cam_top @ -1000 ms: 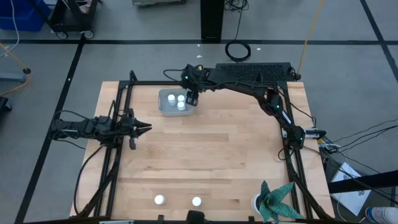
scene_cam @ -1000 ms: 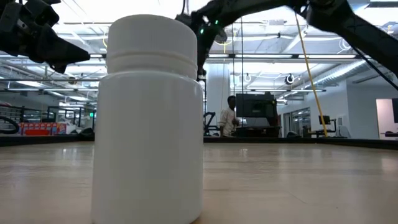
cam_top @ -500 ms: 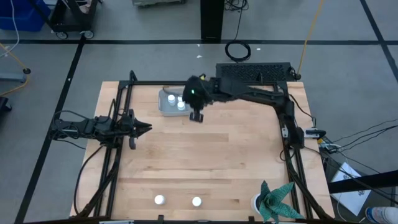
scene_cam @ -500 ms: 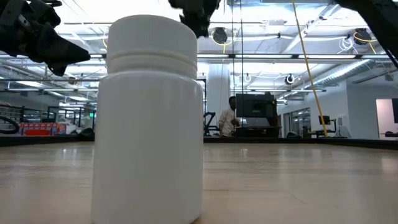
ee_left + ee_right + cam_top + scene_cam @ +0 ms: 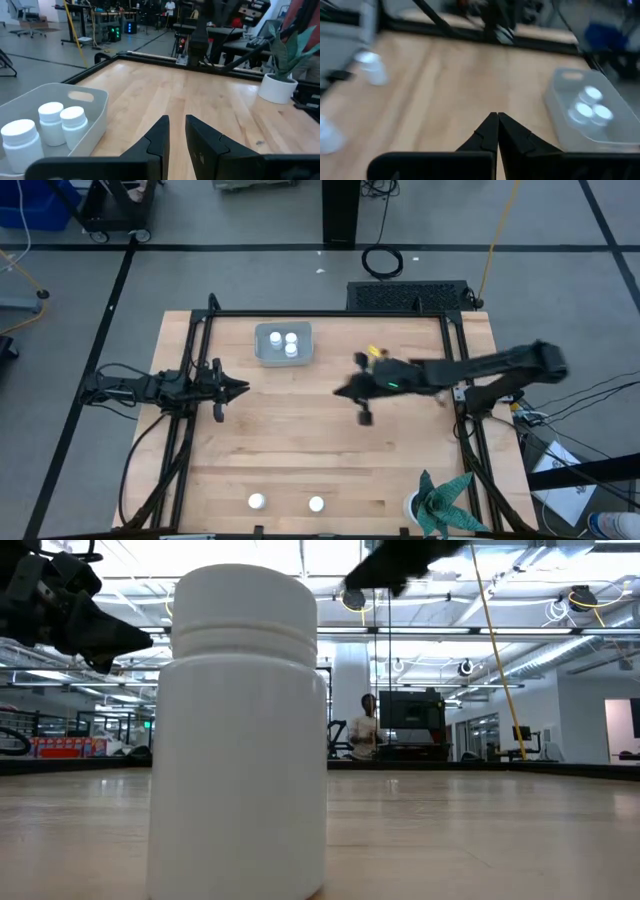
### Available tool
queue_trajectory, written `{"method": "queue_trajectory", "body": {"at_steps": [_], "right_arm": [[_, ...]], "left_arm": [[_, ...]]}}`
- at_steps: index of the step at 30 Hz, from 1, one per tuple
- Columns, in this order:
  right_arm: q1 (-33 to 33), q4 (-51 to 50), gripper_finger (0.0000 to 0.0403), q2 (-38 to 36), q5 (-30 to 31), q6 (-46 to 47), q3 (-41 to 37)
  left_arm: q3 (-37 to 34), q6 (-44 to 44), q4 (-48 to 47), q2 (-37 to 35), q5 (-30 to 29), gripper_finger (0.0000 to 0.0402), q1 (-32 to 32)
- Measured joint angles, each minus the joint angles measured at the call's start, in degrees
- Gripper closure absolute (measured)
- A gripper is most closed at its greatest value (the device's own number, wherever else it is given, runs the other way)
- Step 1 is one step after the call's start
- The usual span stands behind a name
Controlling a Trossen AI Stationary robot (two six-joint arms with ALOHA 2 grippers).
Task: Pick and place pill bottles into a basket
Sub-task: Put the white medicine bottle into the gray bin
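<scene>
The grey-blue basket [image 5: 283, 345] stands at the table's far side, left of centre, with three white pill bottles [image 5: 52, 122] upright inside. Two more pill bottles [image 5: 257, 502] [image 5: 316, 503] stand near the front edge; one of them fills the low view [image 5: 240, 730]. My right gripper [image 5: 340, 392] hovers over the table's middle, right of the basket, pointing left, shut and empty [image 5: 496, 120]. At the left edge my left gripper [image 5: 240, 387] waits above the wood, its fingers a narrow gap apart [image 5: 176, 127] with nothing between them.
A white pot with a green plant [image 5: 430, 502] stands at the near right corner. Black frame rails [image 5: 320, 314] run along the table's far and side edges. A person stands in the room beyond the table [image 5: 368, 730].
My right gripper has left the place above the basket and swung toward the table's right and near side, ending over the middle of the table and pointing left. Three bottles now show in the basket, where the gripper covered part of it before.
</scene>
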Motion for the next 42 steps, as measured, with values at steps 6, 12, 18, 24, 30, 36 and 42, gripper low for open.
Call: {"method": "queue_trajectory", "body": {"at_steps": [6,12,18,24,30,36,42], "right_arm": [[7.2,22.84,0.0403,-15.1,4.51,-0.14,-24.9],[10.95,29.31,0.0403,-24.01,13.58,6.93,-38.71],[11.73,28.16,0.0403,-33.64,13.53,5.55,-45.51],[11.71,27.7,0.0403,-46.12,15.76,2.31,-52.08],[11.71,24.7,0.0403,-56.17,17.13,0.34,-55.35],[11.7,16.19,0.0403,-62.63,19.48,0.44,-55.5],[11.66,10.9,0.0403,-66.59,27.18,1.35,-55.55]], "left_arm": [[0.0,0.3,-1.44,0.13,-0.26,0.0334,0.02],[0.0,-0.48,-1.11,0.33,-0.42,0.0334,0.02],[0.0,-0.53,-1.45,0.33,-0.41,0.0334,0.02],[0.04,-0.68,-1.94,0.33,-0.37,0.0334,0.02],[0.04,-0.48,-1.98,0.33,-0.39,0.0334,0.02],[0.04,-1.93,-0.25,0.33,-0.43,0.0334,0.02],[0.04,-1.93,0.37,0.33,-0.44,0.0334,0.02]]}}
